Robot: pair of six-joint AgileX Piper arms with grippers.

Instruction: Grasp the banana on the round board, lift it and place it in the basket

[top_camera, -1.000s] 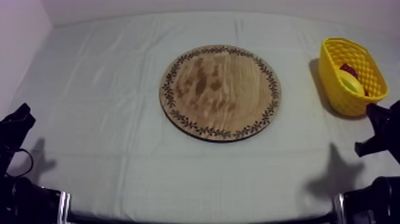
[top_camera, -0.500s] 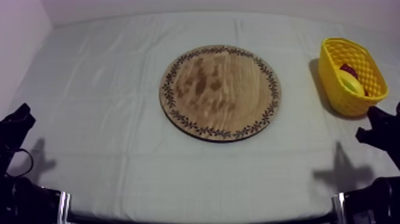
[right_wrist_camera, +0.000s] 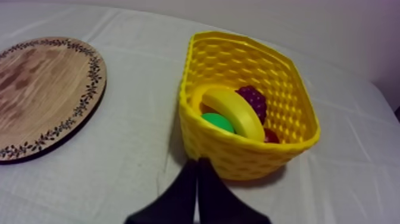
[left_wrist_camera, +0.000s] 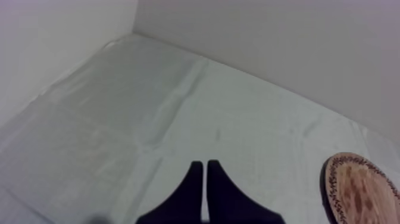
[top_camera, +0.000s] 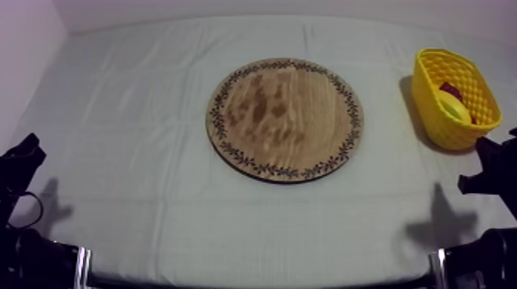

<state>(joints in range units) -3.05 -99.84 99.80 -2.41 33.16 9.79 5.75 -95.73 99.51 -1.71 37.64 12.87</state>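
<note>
The banana [right_wrist_camera: 236, 111] lies inside the yellow basket [right_wrist_camera: 256, 154], next to a dark bunch of grapes [right_wrist_camera: 254, 98], a green pear [right_wrist_camera: 216, 122] and a small red fruit [right_wrist_camera: 271, 136]. In the top view the basket [top_camera: 432, 115] stands at the right side with the banana [top_camera: 455, 108] in it. The round wooden board [top_camera: 285, 119] lies bare at mid-table. My right gripper [right_wrist_camera: 197, 165] is shut on nothing, just in front of the basket's near wall. My left gripper [left_wrist_camera: 205, 169] is shut too, low over the cloth at the left, well away from the board [left_wrist_camera: 361, 192].
Grey-white cloth covers the table around the board. My left gripper [top_camera: 29, 146] rests low at the left edge and my right gripper [top_camera: 486, 154] sits just below the basket. A pale wall runs along the table's far edge.
My right gripper has shifted a little near the basket, down and then slightly back. The left arm, board and basket have not moved.
</note>
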